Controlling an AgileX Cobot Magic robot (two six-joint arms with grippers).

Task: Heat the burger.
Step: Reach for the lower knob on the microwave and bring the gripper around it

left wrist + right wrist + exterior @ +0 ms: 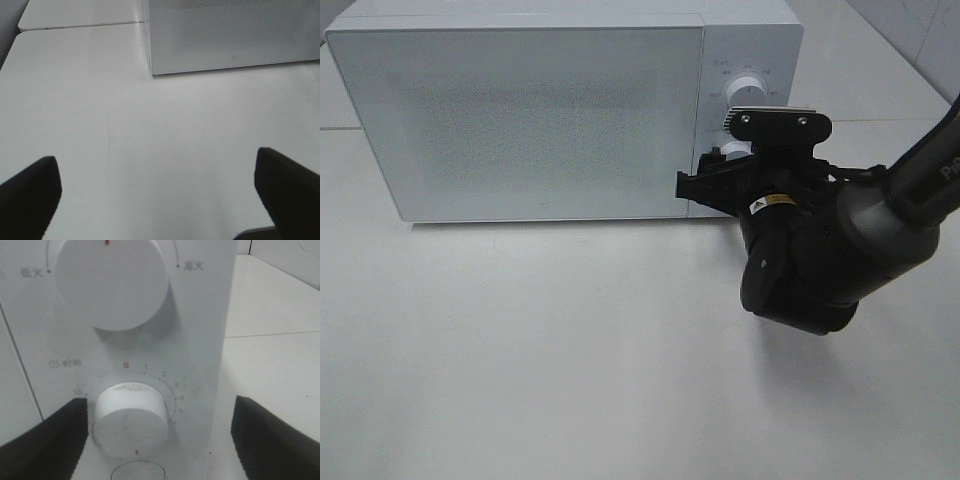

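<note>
The burger is out of view. The white microwave stands at the back of the table with its door shut. My right gripper is at the control panel. It is open, with its fingers on either side of the lower timer knob, the left finger close beside the knob and the other well apart from it. The upper power knob is above. My left gripper is open and empty over the bare table, short of the microwave's front left corner.
The white table spreads in front of the microwave. A round button outline sits below the timer knob. My right arm's dark wrist hangs over the table's right side. A second table top adjoins at the back.
</note>
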